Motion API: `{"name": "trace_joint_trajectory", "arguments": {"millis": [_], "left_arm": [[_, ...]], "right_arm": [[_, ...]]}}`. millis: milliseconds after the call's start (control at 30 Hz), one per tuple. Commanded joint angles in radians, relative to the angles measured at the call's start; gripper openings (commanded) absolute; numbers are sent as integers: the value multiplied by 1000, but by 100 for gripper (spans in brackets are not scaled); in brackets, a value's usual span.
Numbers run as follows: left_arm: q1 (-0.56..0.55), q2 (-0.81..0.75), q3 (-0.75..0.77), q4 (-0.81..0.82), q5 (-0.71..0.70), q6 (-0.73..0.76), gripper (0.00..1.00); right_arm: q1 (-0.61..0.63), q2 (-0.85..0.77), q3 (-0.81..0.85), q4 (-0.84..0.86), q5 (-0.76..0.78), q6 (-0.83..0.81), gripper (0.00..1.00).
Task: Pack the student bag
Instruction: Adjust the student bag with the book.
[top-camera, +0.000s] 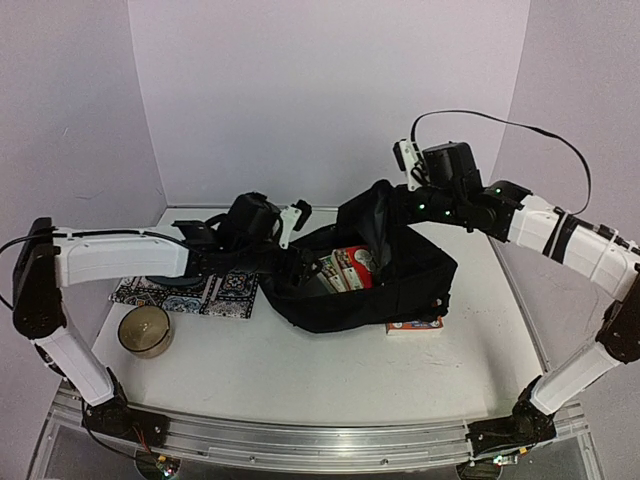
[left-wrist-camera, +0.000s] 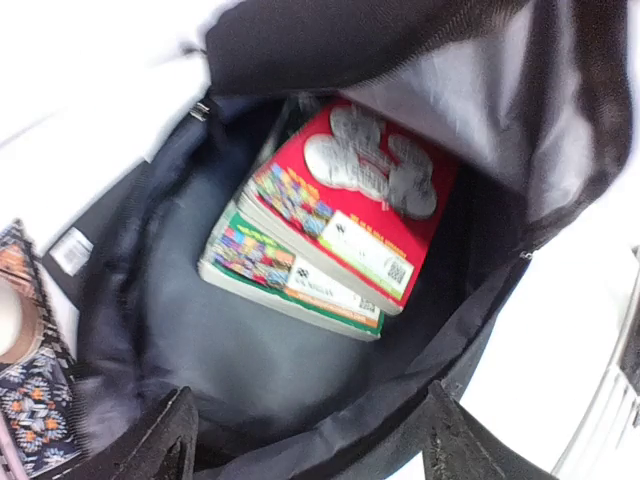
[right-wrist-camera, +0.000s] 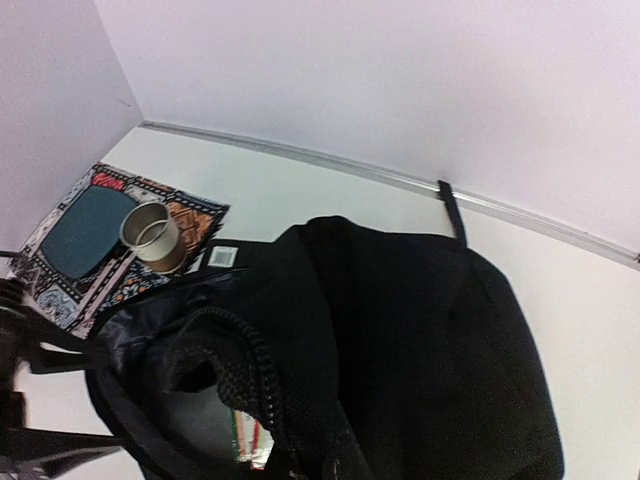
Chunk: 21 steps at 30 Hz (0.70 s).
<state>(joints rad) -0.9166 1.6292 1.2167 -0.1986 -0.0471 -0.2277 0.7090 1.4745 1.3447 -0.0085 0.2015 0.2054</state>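
White surface (top-camera: 300, 385), pale lilac walls (top-camera: 320, 100) on three sides. Student bag (top-camera: 370, 285) at centre, mouth open, two books (left-wrist-camera: 335, 225) inside. Left tool (left-wrist-camera: 305, 450) apart at bag rim. Right tool (top-camera: 390, 200) clamped on bag's raised flap. Patterned mat (top-camera: 225, 295) and round tin (top-camera: 146, 330) at left edge.

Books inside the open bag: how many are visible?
2. A red book lies stacked on a green-edged book, both inside the student bag. Others may be hidden beneath them.
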Motion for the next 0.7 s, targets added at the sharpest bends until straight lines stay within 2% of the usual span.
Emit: {"name": "trace_joint_trajectory", "arguments": {"millis": [0,200,400,567,667], "left_arm": [[36,-101,-50,-9,-58,-45,79],[99,-126,-94,-15,-58,-89,81],[126,-95,-102,-14,-49,-132,82],[132,-53,-89,-13,-54,-143,85],[137,-17,-69,-12,-52,-144,86]], "right_arm": [[-89,-116,3,13,98,-41,0],[-207,-156,29,-34,179,-86,0],[-270,-175,58,-57,235,-117,0],[-274,-195,-5,-72,153,-87,0],[-275,-191,-96,-77,112,-39,0]]}}
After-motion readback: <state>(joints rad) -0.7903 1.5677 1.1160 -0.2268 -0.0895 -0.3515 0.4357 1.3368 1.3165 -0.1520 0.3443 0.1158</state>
